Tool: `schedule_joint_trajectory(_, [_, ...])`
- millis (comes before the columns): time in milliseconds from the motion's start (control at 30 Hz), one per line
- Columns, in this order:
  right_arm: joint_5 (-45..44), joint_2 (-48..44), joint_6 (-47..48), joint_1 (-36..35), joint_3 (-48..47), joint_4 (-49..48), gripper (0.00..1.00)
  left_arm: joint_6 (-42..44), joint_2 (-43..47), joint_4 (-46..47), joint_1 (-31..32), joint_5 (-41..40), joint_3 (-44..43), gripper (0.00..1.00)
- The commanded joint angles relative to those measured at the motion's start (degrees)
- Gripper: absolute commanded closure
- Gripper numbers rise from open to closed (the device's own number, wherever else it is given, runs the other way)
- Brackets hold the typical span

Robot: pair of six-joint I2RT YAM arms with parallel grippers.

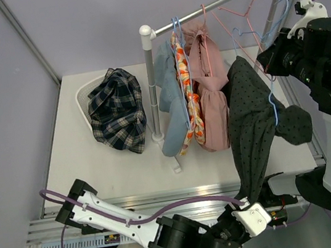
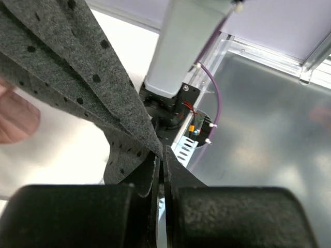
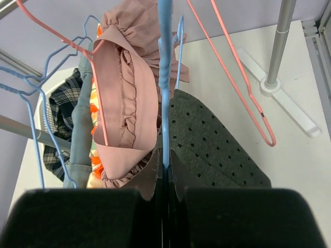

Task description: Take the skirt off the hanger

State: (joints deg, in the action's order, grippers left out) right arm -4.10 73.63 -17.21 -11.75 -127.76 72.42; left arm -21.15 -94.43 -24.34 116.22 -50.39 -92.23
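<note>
A dark grey dotted skirt (image 1: 249,118) hangs over the right side of the bench (image 1: 98,171), stretched between two claws. The left claw (image 2: 161,160) is clenched on its lower hem at the near edge. The right claw (image 3: 165,170) grips its blue hanger (image 3: 164,77).

Dark grey skirt (image 1: 249,118) — seemingly black-dotted

White table (image 1: 92,172) carries basket (image 1: 81,99) and rack (image 1: 151,82).

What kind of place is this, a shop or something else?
Likely a robot test bench, not a shop: a clothes rack stands on a white table inside plain walls, and a robot arm grips a grey skirt.
</note>
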Motion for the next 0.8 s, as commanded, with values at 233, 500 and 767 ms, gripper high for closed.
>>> schedule_joint_trajectory(233, [-5.5,13.8,4.2,0.6,-14.9,-13.4,1.00,-15.5,-4.4,-11.5,12.6,6.4,-1.7,1.00])
schedule_joint_trajectory(500, [-2.0,21.0,3.4,1.0,-21.1,-14.2,1.00,-26.5,-7.7,-24.2,19.4,5.4,-7.6,1.00])
schedule_joint_trajectory(767, [3.0,25.7,1.2,3.4,-25.3,-15.2,1.00,-41.3,-7.9,-35.1,23.9,3.1,-8.6,1.00])
